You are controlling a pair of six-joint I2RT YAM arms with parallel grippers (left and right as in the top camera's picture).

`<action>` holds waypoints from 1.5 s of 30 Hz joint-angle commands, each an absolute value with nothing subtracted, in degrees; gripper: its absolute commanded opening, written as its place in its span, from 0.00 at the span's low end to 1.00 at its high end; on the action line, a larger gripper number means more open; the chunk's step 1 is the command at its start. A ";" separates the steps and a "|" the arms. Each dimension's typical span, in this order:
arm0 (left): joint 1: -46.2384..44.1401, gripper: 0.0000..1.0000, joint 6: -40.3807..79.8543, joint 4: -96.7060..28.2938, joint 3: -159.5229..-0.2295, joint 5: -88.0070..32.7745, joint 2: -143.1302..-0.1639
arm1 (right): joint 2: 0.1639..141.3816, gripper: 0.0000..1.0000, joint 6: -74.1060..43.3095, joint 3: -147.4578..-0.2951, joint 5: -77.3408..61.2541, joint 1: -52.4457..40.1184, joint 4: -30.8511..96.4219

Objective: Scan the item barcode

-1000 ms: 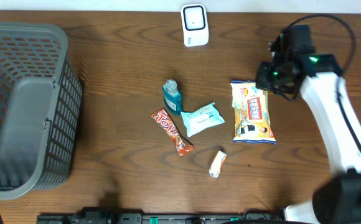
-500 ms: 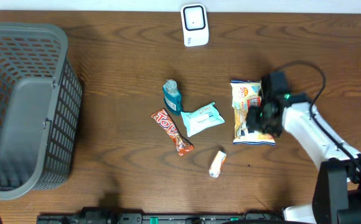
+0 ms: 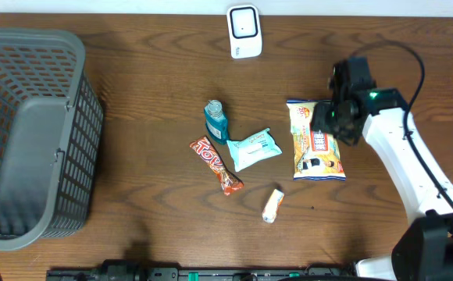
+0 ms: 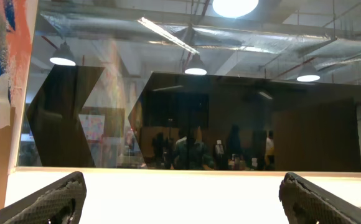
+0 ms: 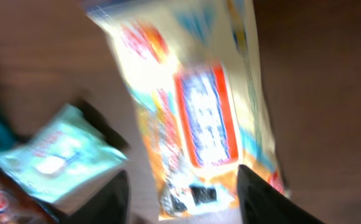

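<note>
Right pincer (image 5: 184, 196), jaws parted and empty, hangs over the yellow-and-orange plastic snack packet (image 3: 315, 144) lying flat on the brown wooden table (image 3: 148, 94) directly beneath, apparently straddling it for a grasp before scanning.

The right arm (image 3: 404, 160) is a smooth white shell running from a black base (image 3: 437, 250) to a black wrist block (image 3: 350, 97) — a small green light (image 3: 373, 96) glows on it. A thin black cable (image 3: 421, 72) loops over the wrist. The left arm's fingers (image 4: 50, 202) are dark grey and rough, pebbled — the right arm's fingers (image 5: 264, 199) show as plain dark wedges, blurred
</note>
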State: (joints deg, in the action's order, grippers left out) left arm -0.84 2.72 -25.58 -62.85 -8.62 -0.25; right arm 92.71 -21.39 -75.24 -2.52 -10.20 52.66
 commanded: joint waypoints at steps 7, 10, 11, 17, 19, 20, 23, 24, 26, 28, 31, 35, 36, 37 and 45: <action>-0.60 0.98 1.98 -25.36 -62.67 -8.25 -0.16 | 95.98 0.75 -18.37 -74.76 11.00 -19.49 49.89; -0.60 0.98 1.98 -25.34 -62.67 -8.25 -0.16 | 99.96 0.77 -19.31 -74.78 18.06 -22.72 49.71; -0.60 0.98 1.98 -25.34 -62.67 -8.25 -0.16 | 101.58 0.78 -20.25 -74.78 20.73 -23.70 49.78; -0.60 0.98 1.98 -25.17 -62.67 -8.27 -0.16 | 108.77 0.80 -21.21 -74.78 25.58 -26.74 50.83; -0.60 0.98 1.98 -25.17 -62.67 -8.25 -0.16 | 110.30 0.80 -21.30 -74.78 25.82 -27.27 51.13; -0.60 0.98 1.98 -25.17 -62.67 -8.25 -0.16 | 111.15 0.81 -23.11 -74.78 27.22 -27.51 52.01; -0.60 0.98 1.98 -25.15 -62.67 -8.25 -0.16 | 113.32 0.85 -27.22 -74.78 30.46 -27.64 54.81; -0.60 0.98 1.98 -25.15 -62.67 -8.25 -0.16 | 114.06 0.85 -27.64 -74.76 30.76 -27.46 55.42; -0.60 0.98 1.98 -25.15 -62.67 -8.25 -0.16 | 115.79 0.84 -27.64 -74.76 30.72 -27.00 56.27; -0.60 0.98 1.98 -25.12 -62.67 -8.25 -0.16 | 117.99 0.81 -27.59 -74.76 30.52 -26.59 57.12; -0.60 0.98 1.98 -24.91 -62.67 -8.25 -0.16 | 121.08 0.62 -27.59 -74.76 29.85 -26.52 58.22; -0.60 0.98 1.98 -24.69 -62.67 -8.25 -0.16 | 123.04 0.33 -27.62 -74.78 29.39 -26.68 58.74; -0.60 0.98 1.98 -24.69 -62.67 -8.25 -0.16 | 123.02 0.25 -27.62 -74.81 28.95 -26.68 58.78; -0.60 0.98 1.98 -24.69 -62.67 -8.25 -0.16 | 122.69 0.21 -27.59 -75.11 27.75 -26.65 59.16; -0.60 0.98 1.98 -24.69 -62.67 -8.25 -0.16 | 118.93 0.04 -14.39 -88.01 7.51 -24.40 68.93</action>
State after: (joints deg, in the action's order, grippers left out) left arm -0.84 2.72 -25.10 -62.85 -8.62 -0.25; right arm 120.01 -22.26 -83.24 23.77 -25.21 67.81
